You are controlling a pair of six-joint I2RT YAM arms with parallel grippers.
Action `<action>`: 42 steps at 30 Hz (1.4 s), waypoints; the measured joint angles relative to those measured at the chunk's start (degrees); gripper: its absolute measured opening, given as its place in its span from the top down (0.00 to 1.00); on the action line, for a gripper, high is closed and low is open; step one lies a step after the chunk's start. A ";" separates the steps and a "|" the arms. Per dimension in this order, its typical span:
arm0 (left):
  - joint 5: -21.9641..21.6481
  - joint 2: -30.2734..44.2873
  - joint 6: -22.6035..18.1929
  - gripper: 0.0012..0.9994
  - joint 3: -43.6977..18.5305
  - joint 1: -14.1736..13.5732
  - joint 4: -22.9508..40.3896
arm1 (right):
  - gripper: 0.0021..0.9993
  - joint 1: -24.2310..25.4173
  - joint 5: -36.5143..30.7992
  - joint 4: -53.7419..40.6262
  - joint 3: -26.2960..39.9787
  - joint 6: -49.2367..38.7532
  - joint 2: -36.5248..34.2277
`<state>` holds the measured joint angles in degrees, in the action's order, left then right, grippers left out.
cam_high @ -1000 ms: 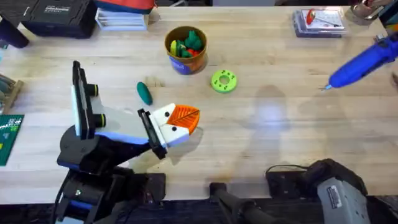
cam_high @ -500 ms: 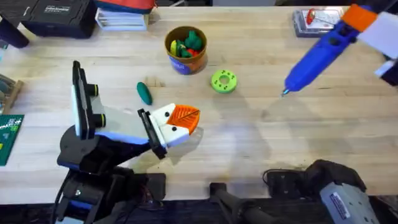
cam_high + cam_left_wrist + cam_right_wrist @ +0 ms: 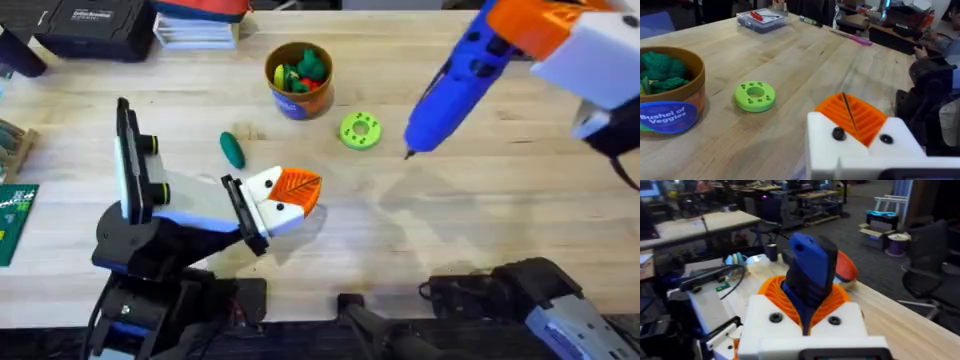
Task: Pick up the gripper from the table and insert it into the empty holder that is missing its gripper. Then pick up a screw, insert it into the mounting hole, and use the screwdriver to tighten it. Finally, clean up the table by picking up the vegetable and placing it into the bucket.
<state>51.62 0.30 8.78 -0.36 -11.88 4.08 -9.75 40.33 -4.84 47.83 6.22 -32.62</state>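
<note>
My right gripper [image 3: 545, 28], white with orange pads, is shut on the blue screwdriver [image 3: 450, 88] and holds it high over the table's right half. The metal tip slants down to a spot just right of the lime-green disc [image 3: 360, 131]. In the right wrist view the screwdriver [image 3: 812, 272] stands between the pads [image 3: 840, 297]. The dark green vegetable [image 3: 233, 149] lies left of centre. Behind it the bucket [image 3: 298, 95] holds toy vegetables. My left gripper [image 3: 295, 190] rests low near the vegetable, pads shut together. The loose gripper, its holder and the screw are out of view.
A clear plastic case [image 3: 512, 35] lies at the back right. A black case [image 3: 90, 25] and stacked books [image 3: 195, 30] sit at the back left, and a green board [image 3: 15, 220] at the left edge. Bare wood spreads across the middle and right.
The right gripper has carried the screwdriver leftward from the right edge, its tip now close to the lime-green disc. The left arm has stayed still.
</note>
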 joint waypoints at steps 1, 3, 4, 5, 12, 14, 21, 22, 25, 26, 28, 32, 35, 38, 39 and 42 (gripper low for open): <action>0.00 0.02 0.00 1.00 0.00 0.00 -0.02 | 0.97 -1.79 -0.78 0.24 0.00 -0.04 0.00; 0.00 0.02 0.00 1.00 0.00 0.02 0.00 | 0.97 -4.94 -2.36 0.43 0.00 -0.32 0.00; 0.00 0.02 0.00 1.00 0.00 0.00 0.00 | 0.97 -6.54 -3.21 0.62 0.00 -0.53 -0.09; 0.00 0.02 0.01 1.00 0.00 0.00 0.00 | 0.97 -8.25 -4.09 1.11 -0.02 -0.71 -0.26; 0.00 0.00 0.02 1.00 0.00 0.00 0.00 | 0.97 -17.07 -6.30 7.50 -0.02 -1.60 -4.64; 0.00 0.02 0.00 1.00 0.00 0.00 0.00 | 0.97 -19.23 -6.51 10.07 -0.02 -1.73 -7.15; -0.02 0.01 0.00 1.00 0.00 0.00 -0.02 | 0.97 -26.57 -7.30 18.27 -0.07 -4.49 -15.88; 0.00 0.01 0.01 1.00 0.00 0.00 0.00 | 0.97 -27.55 -7.33 19.12 -0.07 -5.20 -16.69; -0.02 0.00 0.00 1.00 0.00 0.00 0.00 | 0.97 -31.24 -7.34 20.80 -0.07 -9.17 -18.23; -0.01 0.00 0.00 1.00 0.00 0.02 0.00 | 0.97 -31.79 -7.34 21.16 -0.09 -10.13 -18.30; 0.00 0.00 0.00 1.00 0.00 0.00 0.00 | 0.97 -32.67 -7.34 22.93 -0.11 -11.45 -18.72; 0.00 0.02 0.00 1.00 0.00 0.02 0.00 | 0.97 -34.94 -7.34 27.61 -0.11 -12.90 -21.14; 0.00 0.02 0.00 1.00 0.00 0.00 0.00 | 0.97 -36.83 -7.32 29.65 -0.11 -13.42 -24.19; -0.02 0.00 0.00 1.00 0.00 0.00 0.00 | 0.97 -38.13 -7.34 30.18 -0.11 -13.63 -26.94; 0.00 0.02 0.00 1.00 0.00 0.00 0.00 | 0.97 -38.48 -7.32 30.16 -0.13 -13.75 -27.71; 0.00 0.00 0.02 1.00 0.00 0.00 0.00 | 0.97 -38.78 -7.29 30.18 -0.13 -13.97 -28.46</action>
<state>51.62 0.30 8.80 -0.36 -11.88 4.08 -48.53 33.04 25.34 47.70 -7.75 -61.08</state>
